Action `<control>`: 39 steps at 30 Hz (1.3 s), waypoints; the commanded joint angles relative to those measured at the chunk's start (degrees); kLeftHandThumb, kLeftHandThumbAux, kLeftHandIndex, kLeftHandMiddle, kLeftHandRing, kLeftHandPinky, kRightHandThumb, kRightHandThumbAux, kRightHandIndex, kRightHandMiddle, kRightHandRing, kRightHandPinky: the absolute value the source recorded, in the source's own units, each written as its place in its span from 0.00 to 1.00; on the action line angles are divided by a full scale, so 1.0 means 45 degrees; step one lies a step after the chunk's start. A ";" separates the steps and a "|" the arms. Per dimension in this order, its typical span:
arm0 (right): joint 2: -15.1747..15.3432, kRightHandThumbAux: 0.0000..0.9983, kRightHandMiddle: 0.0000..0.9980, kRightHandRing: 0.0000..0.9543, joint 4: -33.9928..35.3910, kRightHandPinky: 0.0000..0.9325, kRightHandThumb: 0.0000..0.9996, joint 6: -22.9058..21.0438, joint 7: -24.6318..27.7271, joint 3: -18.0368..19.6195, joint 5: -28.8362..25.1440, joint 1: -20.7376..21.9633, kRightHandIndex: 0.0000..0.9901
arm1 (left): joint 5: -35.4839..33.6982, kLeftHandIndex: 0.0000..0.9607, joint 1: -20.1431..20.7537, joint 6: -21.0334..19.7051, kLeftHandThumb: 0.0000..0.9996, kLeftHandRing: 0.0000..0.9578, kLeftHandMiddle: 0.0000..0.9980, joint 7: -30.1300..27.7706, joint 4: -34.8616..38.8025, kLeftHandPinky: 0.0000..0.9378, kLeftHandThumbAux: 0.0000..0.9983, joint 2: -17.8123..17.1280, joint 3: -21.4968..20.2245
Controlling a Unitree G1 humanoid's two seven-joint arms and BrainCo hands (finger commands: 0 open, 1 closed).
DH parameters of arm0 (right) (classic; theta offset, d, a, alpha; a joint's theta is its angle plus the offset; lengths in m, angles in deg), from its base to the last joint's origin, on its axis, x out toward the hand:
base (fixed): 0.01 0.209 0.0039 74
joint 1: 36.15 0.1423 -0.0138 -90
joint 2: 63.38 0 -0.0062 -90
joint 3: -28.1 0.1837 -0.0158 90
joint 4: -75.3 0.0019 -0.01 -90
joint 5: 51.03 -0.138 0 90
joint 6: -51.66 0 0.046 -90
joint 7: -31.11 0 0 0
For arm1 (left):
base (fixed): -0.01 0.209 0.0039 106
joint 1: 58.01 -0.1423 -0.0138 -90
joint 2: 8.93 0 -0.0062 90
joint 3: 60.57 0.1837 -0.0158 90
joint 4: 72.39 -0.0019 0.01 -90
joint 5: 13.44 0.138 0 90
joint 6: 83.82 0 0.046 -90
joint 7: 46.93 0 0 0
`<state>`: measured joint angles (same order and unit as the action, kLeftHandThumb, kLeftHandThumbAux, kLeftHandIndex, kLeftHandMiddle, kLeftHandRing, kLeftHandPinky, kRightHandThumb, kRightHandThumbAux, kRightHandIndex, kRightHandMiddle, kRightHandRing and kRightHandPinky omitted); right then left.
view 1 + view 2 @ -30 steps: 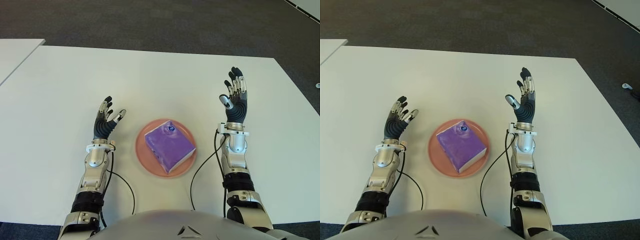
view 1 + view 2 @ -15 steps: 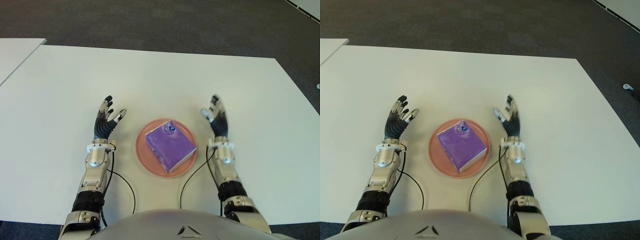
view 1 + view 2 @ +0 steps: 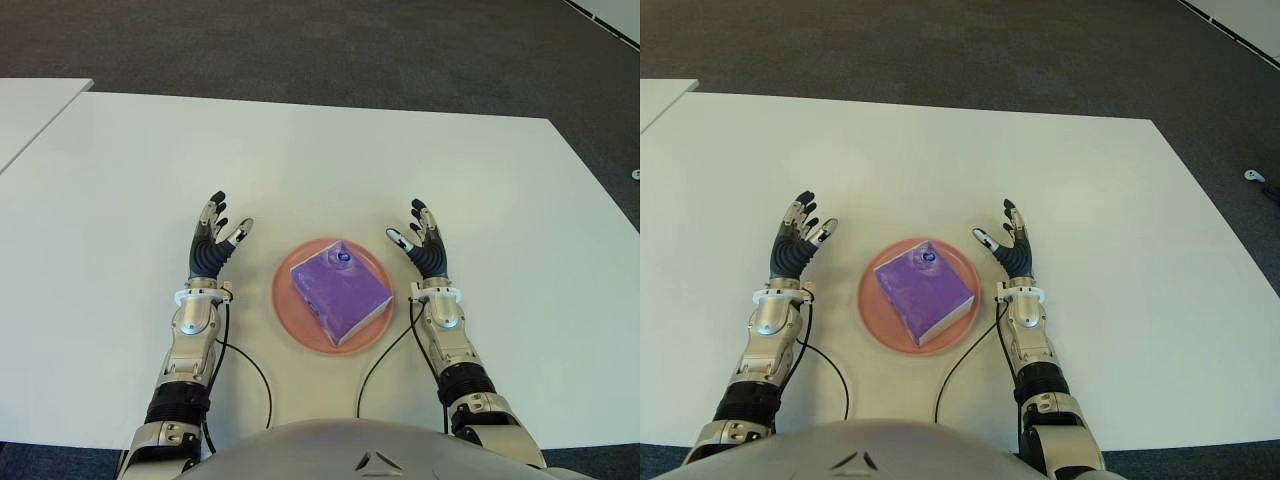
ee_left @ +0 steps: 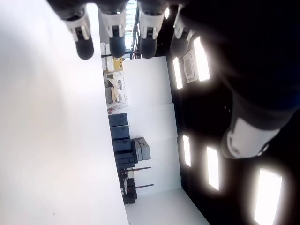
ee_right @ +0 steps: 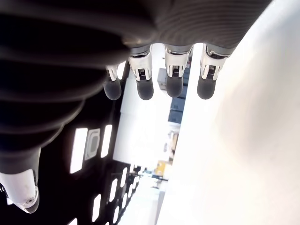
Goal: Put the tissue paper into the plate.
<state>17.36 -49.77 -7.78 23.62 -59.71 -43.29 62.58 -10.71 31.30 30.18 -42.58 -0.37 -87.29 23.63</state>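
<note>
Judging from the layout, seems the placing step is already done: purple tissue paper [image 3: 339, 291] lying flat inside the pink plate [image 3: 285, 311], near the front edge of the white table [image 3: 300, 160], held by neither hand. Left hand [image 3: 212, 245] showing just beside the plate on its left, fingers spread and empty; right hand [image 3: 423, 248] just beside the plate on its right, fingers likewise spread and holding nothing, palm turned toward the pack. Pack sitting skewed, nearly square, so hard to name a long axis; corners pointing roughly away from and toward the robot, small round mark [image 3: 342, 258] at the far corner. Next move probably calls for nothing more than drawing both arms clear without nudging the plate.
</note>
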 commanded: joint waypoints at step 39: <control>-0.0310 0.60 0.00 0.00 0.1342 0.00 0.00 -0.0609 0.0699 -0.0063 -0.0295 -0.1815 0.00 | -0.0065 0.00 -0.0102 -0.0363 0.00 0.00 0.00 -0.0097 0.0032 0.00 0.60 0.0014 0.0067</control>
<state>16.73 -41.76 -8.94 26.97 -59.67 -44.52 56.76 -10.78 31.01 29.53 -42.61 -0.26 -87.30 23.74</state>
